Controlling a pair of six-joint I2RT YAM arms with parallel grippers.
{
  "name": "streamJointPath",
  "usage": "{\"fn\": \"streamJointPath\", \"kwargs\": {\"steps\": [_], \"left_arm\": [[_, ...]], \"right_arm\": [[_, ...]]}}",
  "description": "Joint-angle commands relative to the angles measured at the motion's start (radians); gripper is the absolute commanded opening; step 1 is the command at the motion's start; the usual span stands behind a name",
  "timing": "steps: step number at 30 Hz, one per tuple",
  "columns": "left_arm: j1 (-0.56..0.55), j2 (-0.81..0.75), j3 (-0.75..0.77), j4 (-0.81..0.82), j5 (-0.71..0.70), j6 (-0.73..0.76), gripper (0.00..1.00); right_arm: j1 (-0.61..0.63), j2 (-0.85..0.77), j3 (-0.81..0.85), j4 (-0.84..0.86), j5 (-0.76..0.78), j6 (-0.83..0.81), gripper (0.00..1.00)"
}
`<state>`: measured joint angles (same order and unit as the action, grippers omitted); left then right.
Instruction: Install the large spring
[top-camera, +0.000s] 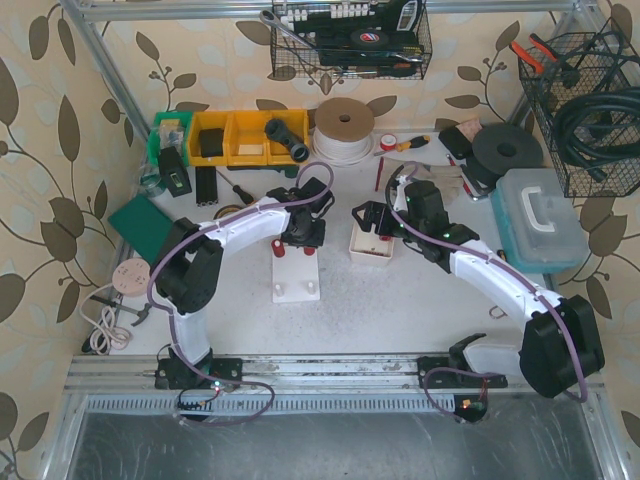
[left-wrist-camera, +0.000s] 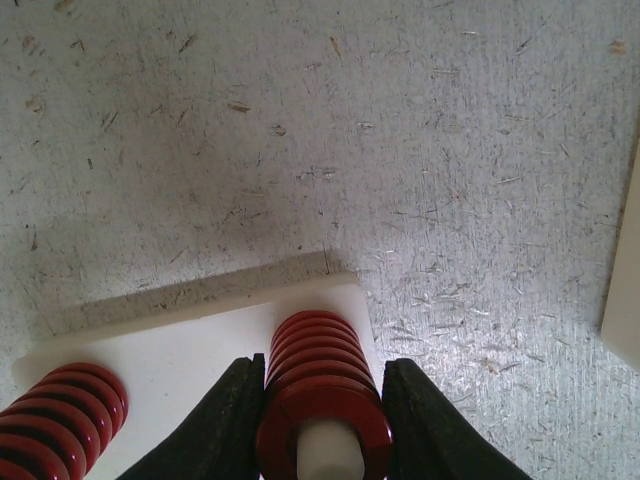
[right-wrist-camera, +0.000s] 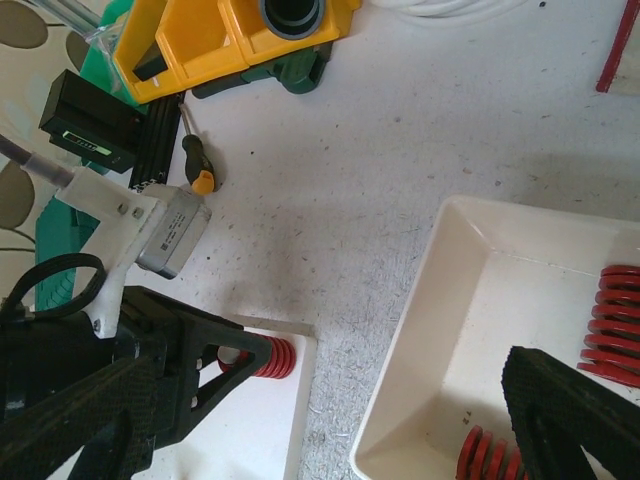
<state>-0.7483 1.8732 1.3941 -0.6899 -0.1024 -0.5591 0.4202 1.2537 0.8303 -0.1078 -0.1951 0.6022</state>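
Observation:
The white base plate lies mid-table and also shows in the left wrist view. My left gripper is shut on the large red spring, which sits over a white peg at the plate's far right corner. A second red spring stands on the plate to its left. My right gripper is open and empty above the left edge of the white tray, which holds more red springs. The gripped spring also shows in the right wrist view.
Yellow bins, a tape roll and a screwdriver lie at the back. A clear lidded box stands at the right. Wire baskets hang on the back wall. A green box lies at the left.

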Motion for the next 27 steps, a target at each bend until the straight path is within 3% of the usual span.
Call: {"fn": "streamJointPath", "kwargs": {"steps": [1,8,12,15,20,27], "left_arm": [[-0.011,0.016,0.041,-0.011,0.002,-0.002,0.0],[-0.011,0.02,0.049,-0.016,0.008,0.002,0.0],[-0.011,0.004,0.042,-0.004,0.019,0.004,0.31],[-0.012,-0.009,0.042,0.005,0.032,0.002,0.47],[-0.023,-0.028,0.077,-0.02,0.027,0.003,0.65],[-0.026,-0.075,0.12,-0.077,-0.013,-0.002,0.76]], "right_arm": [[-0.006,-0.019,-0.017,0.016,-0.006,0.003,0.93],[-0.008,-0.02,-0.02,0.018,-0.006,0.006,0.94],[-0.01,-0.028,-0.02,0.008,0.01,0.013,0.99],[-0.011,-0.03,-0.019,0.004,0.016,0.014,0.99],[-0.012,-0.031,-0.019,0.001,0.016,0.014,0.99],[-0.014,-0.055,-0.032,0.007,0.023,0.011,0.99]]}}
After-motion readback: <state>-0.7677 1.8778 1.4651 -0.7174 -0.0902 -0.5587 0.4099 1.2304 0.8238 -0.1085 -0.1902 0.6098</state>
